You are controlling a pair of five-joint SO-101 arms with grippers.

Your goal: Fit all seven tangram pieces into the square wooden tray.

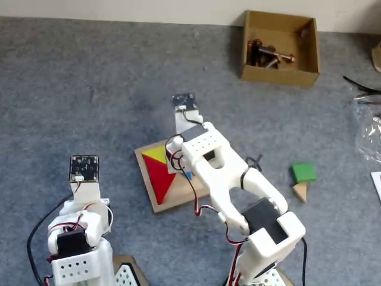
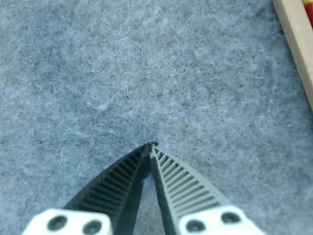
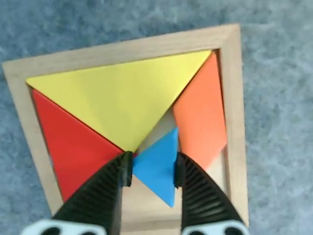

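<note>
Grey felt table [image 1: 71,77]; high view: square wooden tray [image 1: 172,201] beneath the right arm [image 1: 238,190], green square [image 1: 303,172] and tan triangle [image 1: 300,191] outside it; left wrist view: left gripper [image 2: 152,146] clenched, empty; right wrist view: right gripper [image 3: 153,169] grasping the blue triangle [image 3: 159,164] inside the tray, apparently mid-placement, next requiring seating flat, then release.

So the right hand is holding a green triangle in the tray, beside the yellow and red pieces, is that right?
Not quite: the right hand holds a blue triangle, not a green one. It is in the tray beside the yellow piece and red piece, as the right wrist view shows.
</note>
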